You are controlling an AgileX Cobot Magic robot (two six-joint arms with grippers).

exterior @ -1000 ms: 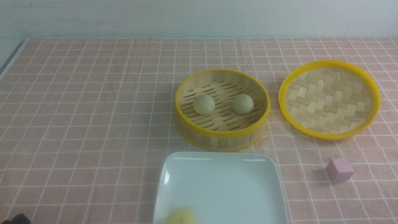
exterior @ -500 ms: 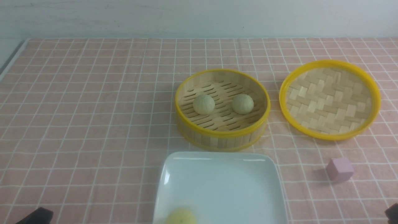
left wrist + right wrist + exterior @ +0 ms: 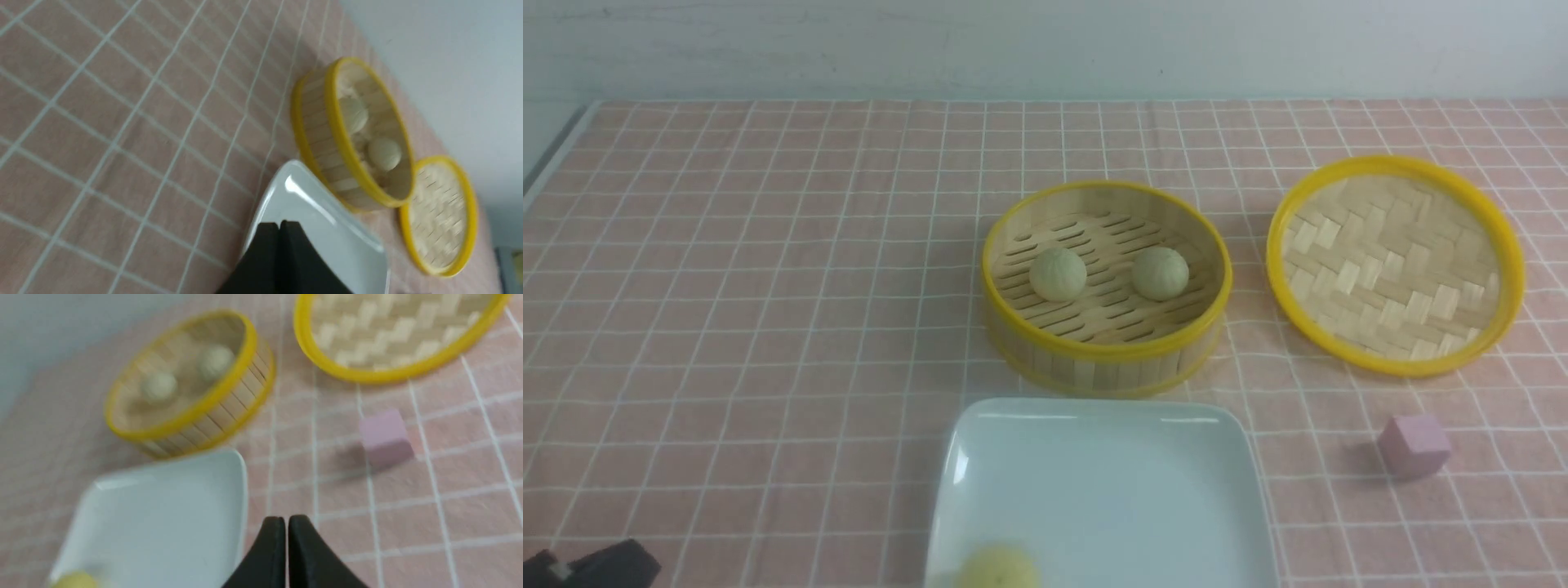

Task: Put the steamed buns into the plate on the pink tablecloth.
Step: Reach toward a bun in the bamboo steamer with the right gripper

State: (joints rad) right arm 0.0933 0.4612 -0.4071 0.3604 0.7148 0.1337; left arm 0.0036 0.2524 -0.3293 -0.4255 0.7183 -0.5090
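While two pale buns (image 3: pixel 1058 274) (image 3: pixel 1161 273) sit apart inside the round bamboo steamer (image 3: pixel 1106 351), a yellowish bun (image 3: pixel 998 567) lies on the white square plate (image 3: pixel 1103 482), partly cut off by the lower edge of the front view. The plate stands on the pink tablecloth (image 3: pixel 768 327), on the robot's side of the steamer and near it. Both steamer buns rest on its slatted base, one toward the robot's left and the other toward its right. To the right of the steamer is the round woven lid (image 3: pixel 1395 265) with its yellow rim, and nearer the robot, between that lid and the lower edge of the front view, a small pink cube (image 3: pixel 1414 446) rests on the cloth. The left pincer (image 3: pixel 284 228) has its dark tips together, with nothing held between them; in its wrist view they overlap part of the plate. The right pincer (image 3: pixel 287 522) also has its tips together and holds nothing. Dark arm parts (image 3: pixel 596 567) show at the lower left corner of the front view.
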